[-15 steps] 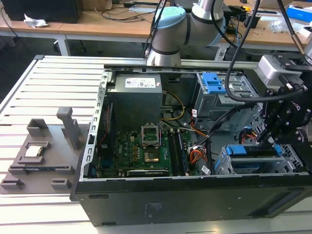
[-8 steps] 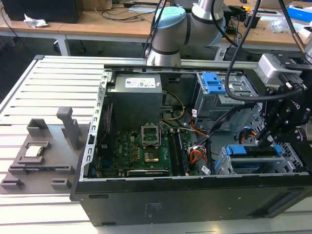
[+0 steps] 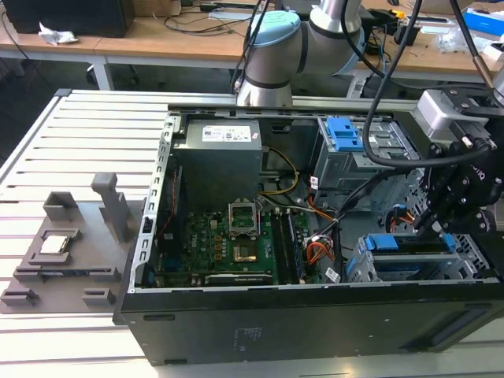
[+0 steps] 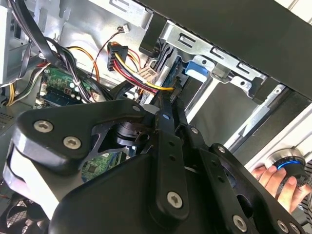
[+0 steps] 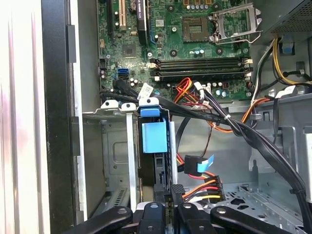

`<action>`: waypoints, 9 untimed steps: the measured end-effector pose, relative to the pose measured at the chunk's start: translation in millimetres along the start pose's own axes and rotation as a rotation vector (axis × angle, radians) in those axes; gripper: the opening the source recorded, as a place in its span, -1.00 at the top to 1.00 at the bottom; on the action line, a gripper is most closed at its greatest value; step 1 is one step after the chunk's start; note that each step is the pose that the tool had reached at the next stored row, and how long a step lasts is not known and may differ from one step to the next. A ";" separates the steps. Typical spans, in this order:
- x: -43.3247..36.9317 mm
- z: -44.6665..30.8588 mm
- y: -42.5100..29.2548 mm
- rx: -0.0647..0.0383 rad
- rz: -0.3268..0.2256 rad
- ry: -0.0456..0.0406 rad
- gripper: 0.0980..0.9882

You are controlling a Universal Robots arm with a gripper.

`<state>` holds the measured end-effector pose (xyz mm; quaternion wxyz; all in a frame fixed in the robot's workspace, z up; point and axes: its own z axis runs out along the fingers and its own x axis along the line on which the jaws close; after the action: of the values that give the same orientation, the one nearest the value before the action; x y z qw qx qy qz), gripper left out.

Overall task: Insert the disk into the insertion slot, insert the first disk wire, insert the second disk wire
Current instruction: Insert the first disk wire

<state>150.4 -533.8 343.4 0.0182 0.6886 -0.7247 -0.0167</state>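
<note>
- Closest to the lens in the second wrist view, the gripper has its fingers drawn close together. They appear to pinch the black plug of the first disk wire, a red, yellow and black bundle. Such a narrow grip suits a thin plug that has to go in straight.
- At 9 o'clock in the exterior view, a grey fixture lies on the table, well apart from the work and out of the arm's way.
- Toward 6 o'clock, the motherboard lies flat in the open case, which rests on its side so the arm can reach in from above.
- At 1 o'clock stands the taller cage with its blue latch; nothing touches it.
- At 4 o'clock sits the insertion slot. The disk is seated inside it in its blue carrier, and the plug seems aimed at the end nearest the gripper.
- Just beside the held plug, the second disk wire, with its flat blue end, hangs loose and looks unplugged.
- A person's hand rests on a round knob outside the case, probably a control.
</note>
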 end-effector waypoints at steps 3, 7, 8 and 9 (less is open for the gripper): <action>0.1 1.1 0.0 0.000 0.000 0.0002 0.85; 0.2 2.6 -0.1 0.000 -0.007 0.0004 0.85; 0.2 2.7 -0.1 0.000 -0.019 0.0008 0.85; 0.2 2.7 -0.1 0.000 -0.024 0.0011 0.85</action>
<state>150.3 -534.0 340.8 0.0184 0.6971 -0.7165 -0.0166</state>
